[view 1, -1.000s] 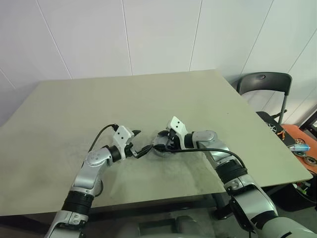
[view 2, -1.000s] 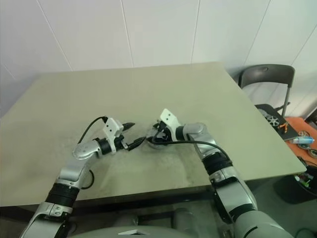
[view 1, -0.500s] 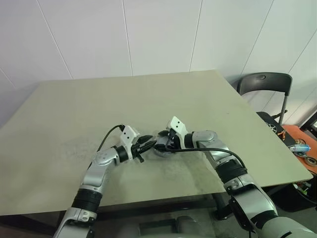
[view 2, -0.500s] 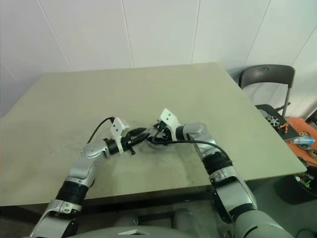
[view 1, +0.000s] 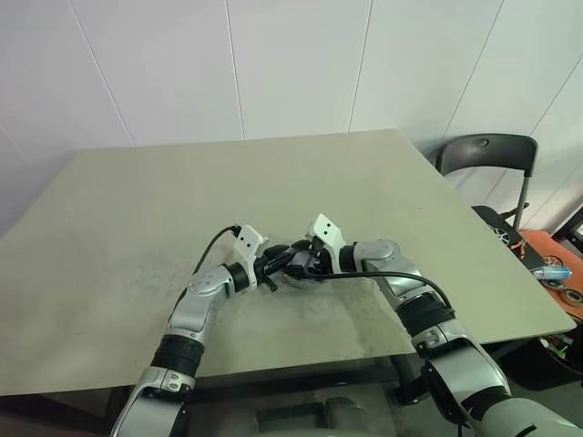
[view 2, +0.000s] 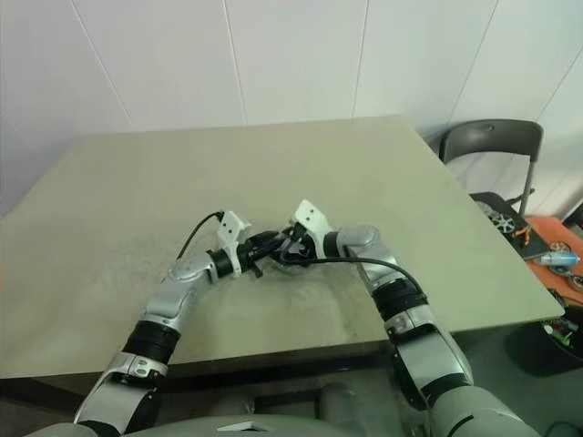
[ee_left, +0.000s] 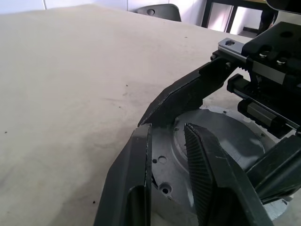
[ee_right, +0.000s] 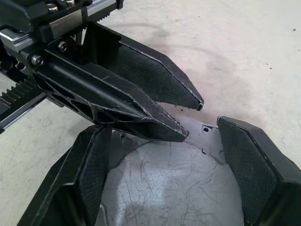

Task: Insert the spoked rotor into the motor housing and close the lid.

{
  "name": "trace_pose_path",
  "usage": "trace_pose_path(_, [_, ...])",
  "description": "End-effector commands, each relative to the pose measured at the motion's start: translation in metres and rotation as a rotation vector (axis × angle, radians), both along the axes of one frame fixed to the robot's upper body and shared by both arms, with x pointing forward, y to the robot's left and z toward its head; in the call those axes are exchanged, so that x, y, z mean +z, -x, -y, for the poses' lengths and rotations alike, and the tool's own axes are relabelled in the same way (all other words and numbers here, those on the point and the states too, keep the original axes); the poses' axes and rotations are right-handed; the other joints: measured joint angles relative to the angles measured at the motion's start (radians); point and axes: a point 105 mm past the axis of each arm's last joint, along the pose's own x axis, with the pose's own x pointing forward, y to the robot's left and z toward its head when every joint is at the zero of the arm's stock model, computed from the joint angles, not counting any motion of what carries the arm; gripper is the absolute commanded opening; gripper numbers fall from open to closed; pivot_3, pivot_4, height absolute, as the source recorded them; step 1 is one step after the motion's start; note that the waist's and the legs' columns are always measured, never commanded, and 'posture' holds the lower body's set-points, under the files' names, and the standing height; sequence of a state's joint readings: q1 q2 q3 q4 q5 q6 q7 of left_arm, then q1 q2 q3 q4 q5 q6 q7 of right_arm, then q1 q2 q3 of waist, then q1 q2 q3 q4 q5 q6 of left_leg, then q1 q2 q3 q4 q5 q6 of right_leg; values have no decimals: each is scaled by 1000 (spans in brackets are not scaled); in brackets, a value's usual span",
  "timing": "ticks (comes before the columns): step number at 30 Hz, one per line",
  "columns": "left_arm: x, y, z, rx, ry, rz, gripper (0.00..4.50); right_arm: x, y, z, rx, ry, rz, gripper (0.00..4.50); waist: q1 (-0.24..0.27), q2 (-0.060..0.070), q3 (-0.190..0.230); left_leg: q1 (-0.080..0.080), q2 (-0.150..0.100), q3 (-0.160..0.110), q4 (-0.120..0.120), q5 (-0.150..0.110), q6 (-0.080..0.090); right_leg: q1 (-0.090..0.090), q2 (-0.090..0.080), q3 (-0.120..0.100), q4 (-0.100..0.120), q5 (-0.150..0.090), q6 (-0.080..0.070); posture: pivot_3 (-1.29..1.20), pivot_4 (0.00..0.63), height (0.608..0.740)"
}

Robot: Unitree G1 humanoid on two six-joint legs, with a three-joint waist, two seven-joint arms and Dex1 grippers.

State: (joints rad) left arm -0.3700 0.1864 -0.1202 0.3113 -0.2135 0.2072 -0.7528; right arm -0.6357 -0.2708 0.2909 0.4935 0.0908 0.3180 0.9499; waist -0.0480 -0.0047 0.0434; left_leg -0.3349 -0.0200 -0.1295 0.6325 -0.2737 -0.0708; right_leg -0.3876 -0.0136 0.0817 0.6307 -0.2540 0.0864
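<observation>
Since the earlier frames the left gripper (view 1: 276, 265) has travelled toward the right gripper (view 1: 299, 266), and its fingers, spread before, have drawn close together; the right gripper has kept its place. The two now meet over the lid (ee_right: 178, 188), a grey-silver disc lying flat on the desk (view 1: 273, 182).

Left gripper: fingers (ee_left: 207, 174) narrowed to a slim gap with their tips over the lid's near edge, one finger just outside the rim, the other above the disc face. Whether they pinch the rim cannot be told.

Right gripper: fingers (ee_right: 254, 160) spread wide, one on each side of the lid, straddling it; the disc sits between them, directly below the tips. Contact with its rim cannot be made out.

The left gripper's tips reach in between the right gripper's fingers from the opposite side. A black chair (view 1: 487, 155) stands beyond the desk's far corner, well apart from both grippers.
</observation>
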Motion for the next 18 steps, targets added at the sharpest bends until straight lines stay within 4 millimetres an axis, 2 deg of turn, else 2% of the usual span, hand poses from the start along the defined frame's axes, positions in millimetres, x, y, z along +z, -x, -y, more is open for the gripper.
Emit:
trace_pose_path(1, [-10, 14, 15, -118, -14, -73, 984, -28, 3, 14, -50, 96, -71, 3262, -1, 0, -2, 0, 0, 0, 0, 0, 0, 0, 0, 0, 0, 0, 0, 0, 0, 740])
trace_pose_path(3, [-12, 18, 15, -157, -36, -80, 604, -27, 2, 14, -51, 93, -70, 3262, -4, 0, -2, 0, 0, 0, -1, 0, 0, 0, 0, 0, -1, 0, 0, 0, 0, 740])
trace_pose_path(5, [-12, 18, 14, -168, -53, -82, 26, -26, 1, 14, -52, 92, -69, 3262, -8, 0, -2, 0, 0, 0, -1, 0, 0, 0, 0, 0, -1, 0, 0, 0, 0, 740])
trace_pose_path(13, [-26, 17, 3, -175, -187, -104, 26, -24, 1, 14, -56, 78, -68, 3262, -11, 0, -3, 0, 0, 0, -1, 0, 0, 0, 0, 0, -1, 0, 0, 0, 0, 740])
trace_pose_path(18, [-28, 17, -4, -185, -248, -106, 26, -4, 3, 6, -37, -32, -96, 3262, -12, 0, -3, -1, 0, -1, -2, 0, 0, 0, 0, 0, -2, 0, 0, 0, 0, 740])
